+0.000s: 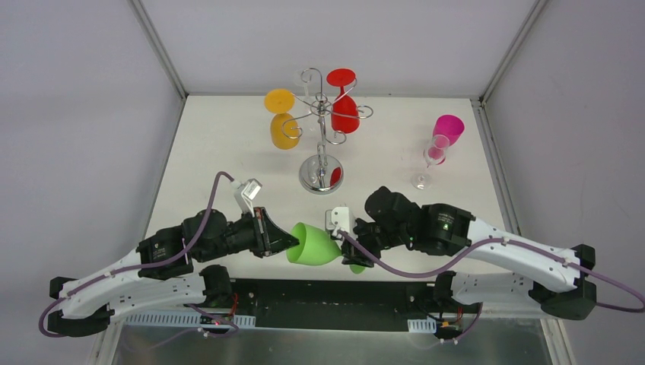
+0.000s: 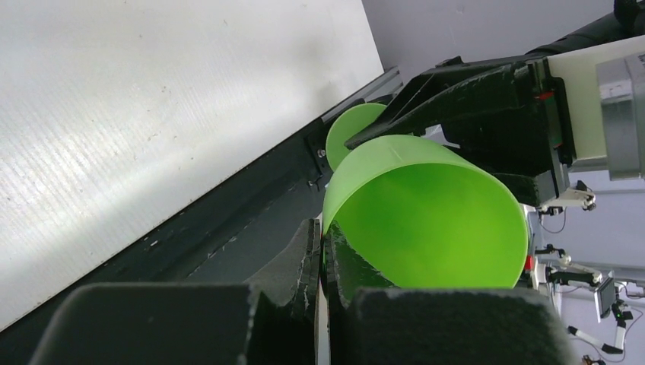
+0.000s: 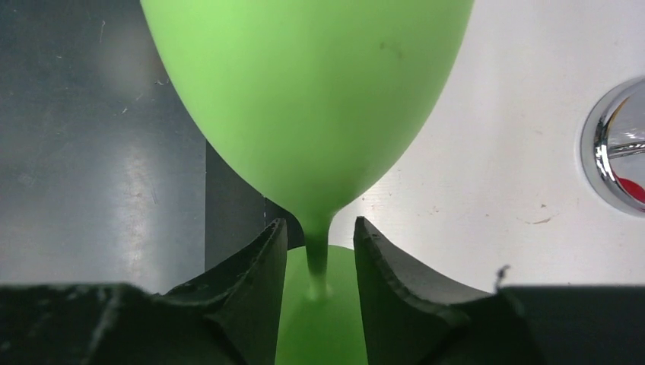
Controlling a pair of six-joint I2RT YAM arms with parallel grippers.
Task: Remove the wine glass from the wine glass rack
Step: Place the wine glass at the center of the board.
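A green wine glass (image 1: pixel 314 245) lies on its side in the air over the table's near edge, between both arms. My left gripper (image 1: pixel 293 242) is shut on the bowl's rim; in the left wrist view its fingers (image 2: pixel 325 243) pinch the thin green wall (image 2: pixel 430 220). My right gripper (image 1: pixel 356 255) stands open around the stem. The right wrist view shows a gap on each side of the stem (image 3: pixel 317 243), below the bowl (image 3: pixel 312 99). The chrome wine glass rack (image 1: pixel 323 114) stands at the back centre on its round base (image 1: pixel 320 175).
An orange glass (image 1: pixel 284 129) and a red glass (image 1: pixel 344 112) hang upside down from the rack. A pink glass (image 1: pixel 448 128) and a clear glass (image 1: pixel 432 160) stand at the back right. The rack's base (image 3: pixel 620 152) shows at the right wrist view's edge.
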